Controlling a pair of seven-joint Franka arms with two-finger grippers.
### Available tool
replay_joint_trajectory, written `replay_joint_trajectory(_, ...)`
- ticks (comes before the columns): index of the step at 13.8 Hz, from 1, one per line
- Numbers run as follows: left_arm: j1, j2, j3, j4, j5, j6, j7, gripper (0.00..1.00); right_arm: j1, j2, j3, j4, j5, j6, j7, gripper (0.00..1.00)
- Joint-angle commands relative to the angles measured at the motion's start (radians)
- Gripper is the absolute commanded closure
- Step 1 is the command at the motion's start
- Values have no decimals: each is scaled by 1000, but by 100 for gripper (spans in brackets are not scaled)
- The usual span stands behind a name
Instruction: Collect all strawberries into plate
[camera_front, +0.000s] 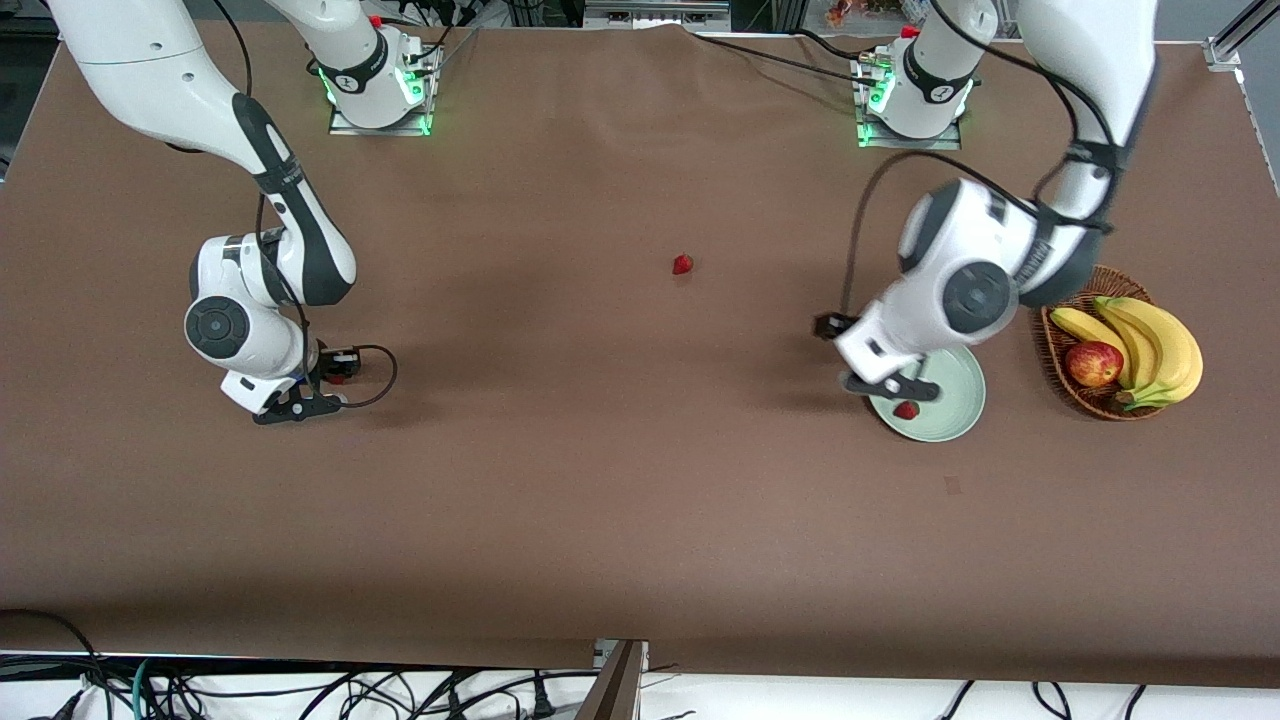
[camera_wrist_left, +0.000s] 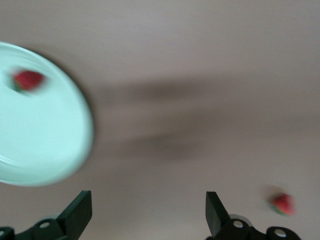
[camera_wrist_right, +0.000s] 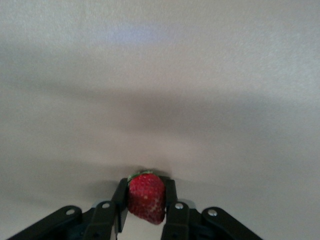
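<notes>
The right gripper (camera_wrist_right: 145, 210), clamped on a strawberry (camera_wrist_right: 146, 196) low over the table's right-arm end, should lift cleanly before crossing to the plate (camera_front: 950, 415) (one berry (camera_front: 906, 409) there, another (camera_front: 682, 264) mid-table), near which the left gripper (camera_wrist_left: 148, 212) moves with open jaws.

I note even overhead lighting and soft arm shadows on the table (camera_front: 600, 480); the left wrist view is motion-blurred, the others sharp.

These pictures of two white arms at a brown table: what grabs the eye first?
A small red strawberry sits pinched in the right gripper, low over the table's right-arm end. The left gripper, jaws apart, moves above the table beside the round mint-green plate, where one strawberry lies. Another strawberry lies mid-table.
</notes>
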Motion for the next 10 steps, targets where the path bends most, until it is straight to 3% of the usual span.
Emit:
replay_joint_trajectory(1,-56,69,-99,-18,-10,36,-128,0,-10,-26,14,13,6,-2,-3,75)
replay_joint_trajectory(6,-272,205,-94,-67,5,237,-315,0,-10,-31,54,48,27,-4,-3,75)
replay_joint_trajectory(10,-312,242,-91,-113,35,368,-357,0,1,-29,100,121,133,-80,-3,75)
